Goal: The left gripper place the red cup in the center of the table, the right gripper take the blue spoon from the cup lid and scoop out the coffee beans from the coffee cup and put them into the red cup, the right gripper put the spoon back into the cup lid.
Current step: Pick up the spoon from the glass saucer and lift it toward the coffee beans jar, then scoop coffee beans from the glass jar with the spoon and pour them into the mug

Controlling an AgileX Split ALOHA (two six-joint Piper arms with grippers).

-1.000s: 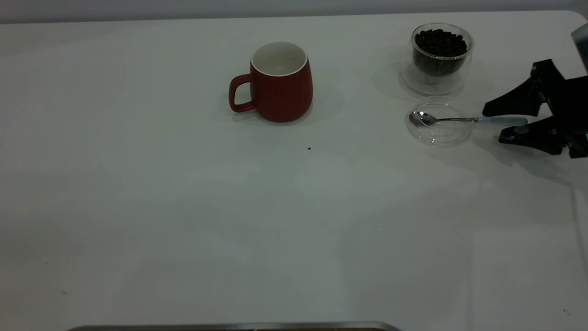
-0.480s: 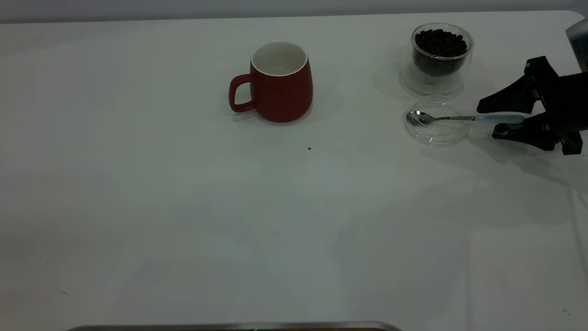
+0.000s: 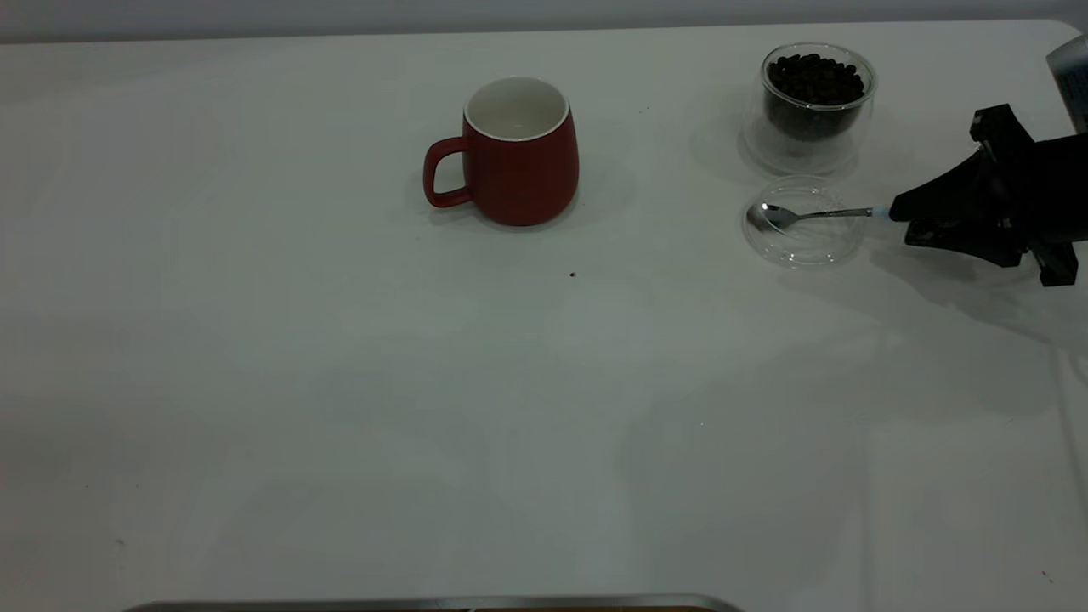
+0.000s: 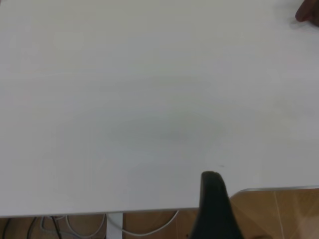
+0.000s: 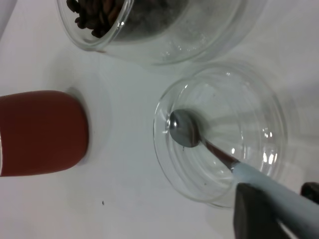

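Since 1 s ago the right gripper went from spread either side of the blue spoon handle to pressed together on it, & the spoon plus cup lid have nudged a bit toward the table centre. Judgement: grasp looks made, so lift-out of the lid comes next; scooping not yet begun.

Table: big white top, few dark specks. Right arm comes in low from the table's right edge, fingers pointing toward the lid, pinching the pale-blue handle near its end; bowl of spoon rests in the lid.

Red cup stands upright near table centre, handle to the left, inside looks empty, so step 1 seems done.

Coffee cup just behind the lid, coffee beans heaped in it.

Left gripper parked by the table's near edge, only 1 dark finger shows; can't tell its state
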